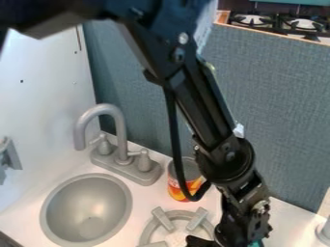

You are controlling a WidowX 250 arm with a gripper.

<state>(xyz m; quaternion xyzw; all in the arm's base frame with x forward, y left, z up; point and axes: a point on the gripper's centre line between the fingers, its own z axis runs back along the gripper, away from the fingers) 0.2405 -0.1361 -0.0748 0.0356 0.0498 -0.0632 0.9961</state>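
The black gripper (237, 232) hangs at the bottom edge, right of centre, beside the right side of a grey burner ring (149, 230). Its lower end is cut off by the frame. A bit of teal (256, 243) shows at its lower right; whether the two touch, I cannot tell. Up and to the left of the gripper stands a can (175, 189) with an orange and yellow label, partly covered by the arm and its cable.
A round grey sink (87, 210) lies at the lower left, with a grey faucet (117, 126) and its handles behind it. A blue-grey panel (277, 106) rises along the back. A pale grey object (324, 232) stands at the right edge.
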